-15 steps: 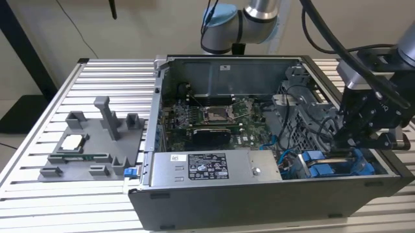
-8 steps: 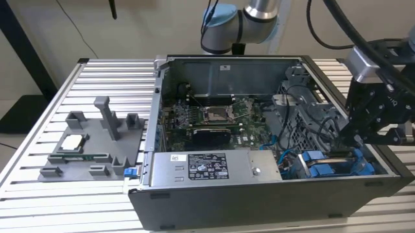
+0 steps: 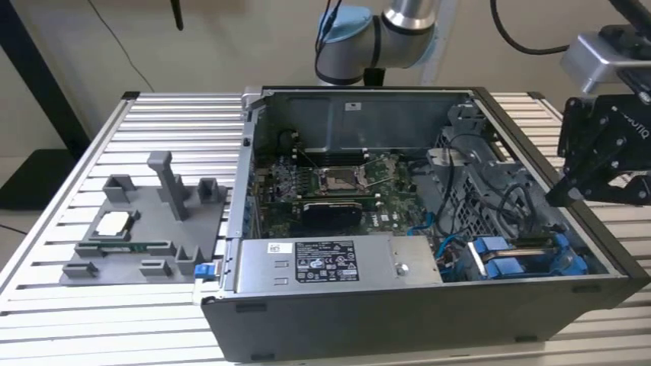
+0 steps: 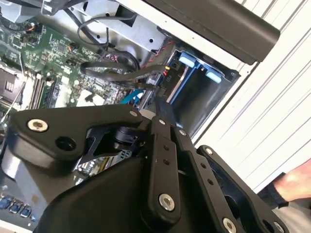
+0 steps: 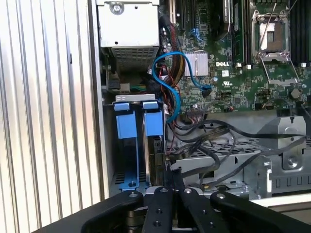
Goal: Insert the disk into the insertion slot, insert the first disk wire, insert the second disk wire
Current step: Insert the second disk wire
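Our gripper (image 3: 600, 164), fingers closed on nothing, hangs at the exterior view's right, above the case; the blue-caddied disk (image 3: 524, 259) sits seated below it, long axis running into its slot (image 5: 127, 182).

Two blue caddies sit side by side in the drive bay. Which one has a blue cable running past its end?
In the first wrist view, it is the caddy nearer the motherboard; the blue cable loops beside its end. The other caddy sits against the case wall.

Print inside the case
The white sticker (image 3: 323, 261) on the power supply (image 3: 407, 263) bears print too small to read; beside it, the motherboard (image 5: 228, 82) carries white lettering.
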Motion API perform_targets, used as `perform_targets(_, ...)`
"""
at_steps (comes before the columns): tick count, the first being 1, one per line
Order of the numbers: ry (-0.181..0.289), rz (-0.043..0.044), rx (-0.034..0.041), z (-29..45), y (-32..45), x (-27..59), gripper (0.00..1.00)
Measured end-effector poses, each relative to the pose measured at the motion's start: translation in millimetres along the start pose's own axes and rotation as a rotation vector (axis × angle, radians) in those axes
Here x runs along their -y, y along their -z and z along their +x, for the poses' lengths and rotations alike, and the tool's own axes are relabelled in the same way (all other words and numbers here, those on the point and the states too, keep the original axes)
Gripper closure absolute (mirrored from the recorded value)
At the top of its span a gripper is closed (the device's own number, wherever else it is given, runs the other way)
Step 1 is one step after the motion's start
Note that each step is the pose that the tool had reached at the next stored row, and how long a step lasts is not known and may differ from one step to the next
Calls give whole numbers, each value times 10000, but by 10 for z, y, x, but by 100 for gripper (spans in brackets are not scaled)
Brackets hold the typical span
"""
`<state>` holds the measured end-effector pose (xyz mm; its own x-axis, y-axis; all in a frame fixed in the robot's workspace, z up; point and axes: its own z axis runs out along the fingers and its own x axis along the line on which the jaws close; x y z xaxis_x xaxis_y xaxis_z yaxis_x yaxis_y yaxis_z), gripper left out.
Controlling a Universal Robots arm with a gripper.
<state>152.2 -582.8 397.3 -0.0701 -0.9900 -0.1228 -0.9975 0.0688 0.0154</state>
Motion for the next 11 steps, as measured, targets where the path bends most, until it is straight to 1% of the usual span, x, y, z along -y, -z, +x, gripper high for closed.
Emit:
perform_targets(3,0,0,1,-9,76,-1,89)
perform_targets(5,0,0,1,-23,191,-3,89)
perform_targets(11,0,0,0,-41,331,-5,89)
